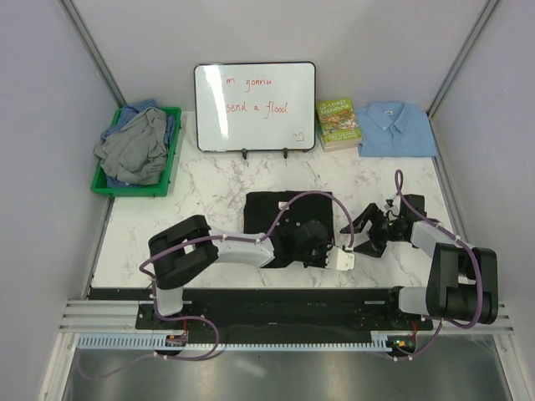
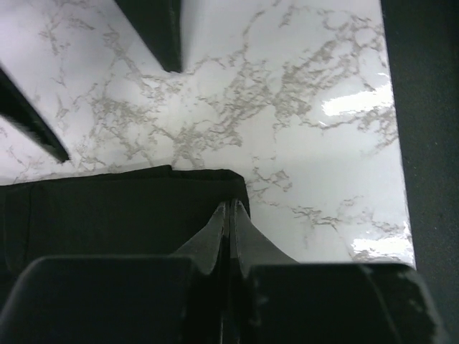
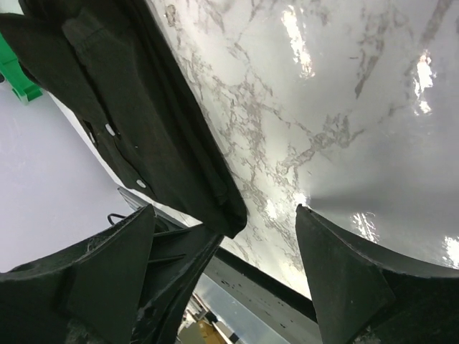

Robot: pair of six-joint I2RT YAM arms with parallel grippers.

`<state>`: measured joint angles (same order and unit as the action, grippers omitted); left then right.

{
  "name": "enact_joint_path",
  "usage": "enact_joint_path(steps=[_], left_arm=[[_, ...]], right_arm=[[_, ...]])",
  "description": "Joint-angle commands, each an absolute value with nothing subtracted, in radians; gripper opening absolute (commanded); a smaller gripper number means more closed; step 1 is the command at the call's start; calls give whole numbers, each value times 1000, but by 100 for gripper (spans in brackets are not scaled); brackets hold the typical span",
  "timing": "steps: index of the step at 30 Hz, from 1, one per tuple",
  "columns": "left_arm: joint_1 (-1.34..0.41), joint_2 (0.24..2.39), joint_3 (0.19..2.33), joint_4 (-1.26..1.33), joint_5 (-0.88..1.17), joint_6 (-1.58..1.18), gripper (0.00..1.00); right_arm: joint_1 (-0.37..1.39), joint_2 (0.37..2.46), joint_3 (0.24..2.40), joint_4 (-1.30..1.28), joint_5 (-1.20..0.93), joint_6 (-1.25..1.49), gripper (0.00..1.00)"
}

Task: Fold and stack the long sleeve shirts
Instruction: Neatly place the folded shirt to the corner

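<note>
From above, the plain black long sleeve shirt (image 1: 267,213) lies flat at the middle of the white marble table (image 1: 209,184). Behind it stands a white dry-erase board (image 1: 255,107). Far off to its left, a green plastic bin (image 1: 129,190) holds a crumpled grey shirt (image 1: 134,146). Behind and to its right lie a green-covered book (image 1: 338,123) and a folded light blue collared shirt (image 1: 398,129). The left gripper (image 1: 328,251) sits at the black shirt's near right corner, with the right gripper (image 1: 361,236) just beyond that corner.

From the left wrist, the left gripper (image 2: 229,209) has its fingers pressed together, pinching the black shirt (image 2: 107,208) at its hem corner.

From the right wrist, the right gripper (image 3: 224,211) is spread wide and grips nothing. The black shirt (image 3: 129,107), with its small pale buttons (image 3: 110,129), reaches a corner into the gap.
</note>
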<state>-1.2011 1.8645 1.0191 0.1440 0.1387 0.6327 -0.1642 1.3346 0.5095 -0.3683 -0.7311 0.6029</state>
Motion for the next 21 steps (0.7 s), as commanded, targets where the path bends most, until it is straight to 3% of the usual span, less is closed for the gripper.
enact_joint_path(steps=[1, 10, 11, 14, 21], left_arm=[[-1154, 1825, 1086, 170, 204, 510, 2], [-1120, 1799, 1111, 118, 306, 498, 2], [-1123, 1795, 1105, 109, 308, 503, 15], [-1129, 1810, 1100, 88, 308, 508, 30], [-1129, 1900, 1138, 46, 291, 526, 39]], right_arm=[[-169, 1344, 474, -310, -716, 672, 88], [-152, 1400, 433, -134, -776, 749, 88], [-152, 1407, 437, -124, -781, 749, 88], [-153, 1417, 452, -132, -787, 746, 88], [-153, 1416, 454, -155, -782, 733, 88]])
